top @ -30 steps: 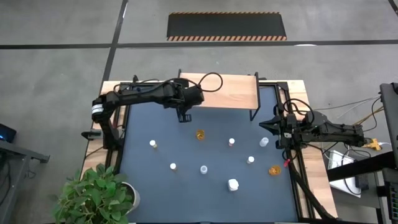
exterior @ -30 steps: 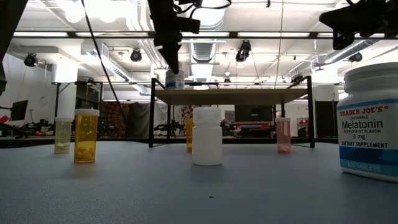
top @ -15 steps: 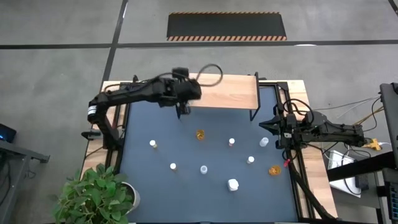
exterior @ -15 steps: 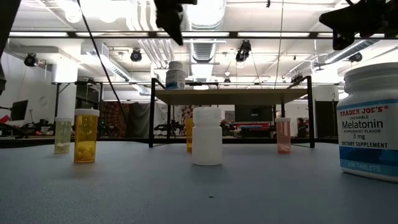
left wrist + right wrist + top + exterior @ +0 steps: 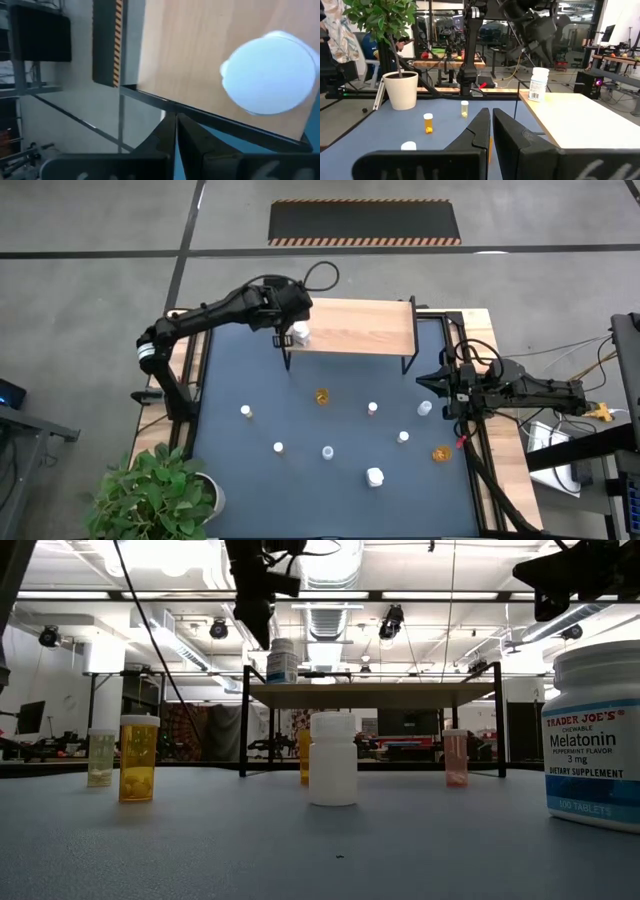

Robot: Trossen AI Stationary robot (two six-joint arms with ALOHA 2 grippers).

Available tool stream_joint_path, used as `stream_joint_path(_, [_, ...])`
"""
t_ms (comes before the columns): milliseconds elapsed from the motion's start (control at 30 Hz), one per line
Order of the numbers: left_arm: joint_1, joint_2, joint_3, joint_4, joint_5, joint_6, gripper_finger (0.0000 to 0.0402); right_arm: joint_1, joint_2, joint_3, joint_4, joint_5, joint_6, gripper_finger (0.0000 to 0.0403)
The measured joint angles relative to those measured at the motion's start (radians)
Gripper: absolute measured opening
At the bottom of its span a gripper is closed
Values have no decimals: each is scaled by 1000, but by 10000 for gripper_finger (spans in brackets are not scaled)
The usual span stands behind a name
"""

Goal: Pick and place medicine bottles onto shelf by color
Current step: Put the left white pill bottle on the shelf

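One white bottle [image 5: 300, 333] stands upright on the left end of the light-wood shelf [image 5: 360, 326]; its round cap [image 5: 270, 72] shows at the right of the left wrist view. My left gripper [image 5: 284, 330] hovers shut just left of that bottle, above the shelf's left edge [image 5: 150, 95], touching nothing. Several small bottles stand on the blue mat: an orange one [image 5: 321, 396], a white one [image 5: 374, 476], another orange one [image 5: 441, 452]. My right gripper [image 5: 426, 383] waits shut at the mat's right edge, near a pale bottle [image 5: 424, 409].
The shelf stands on thin black legs [image 5: 244, 720] at the mat's far side. A potted plant [image 5: 160, 490] sits off the near left corner. A large Melatonin bottle [image 5: 595, 735] stands close to the low camera. Cables run along the table's right side.
My left gripper has risen from the white bottle on the shelf's left end, then drawn away toward the table's far left. The bottle stays upright on the shelf and now shows uncovered from above.
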Motion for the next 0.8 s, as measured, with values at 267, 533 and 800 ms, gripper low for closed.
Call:
stream_joint_path(267, [-5,-1,-4,-8,106,-74,0,0,0,0,-3,0,8,13])
stream_joint_path(533, [-33,-1,-4,-8,137,-100,0,0,0,0,-4,0,8,13])
stream_joint_path(800, [-78,-1,-4,-9,149,-151,0,0,0,0,-4,0,8,13])
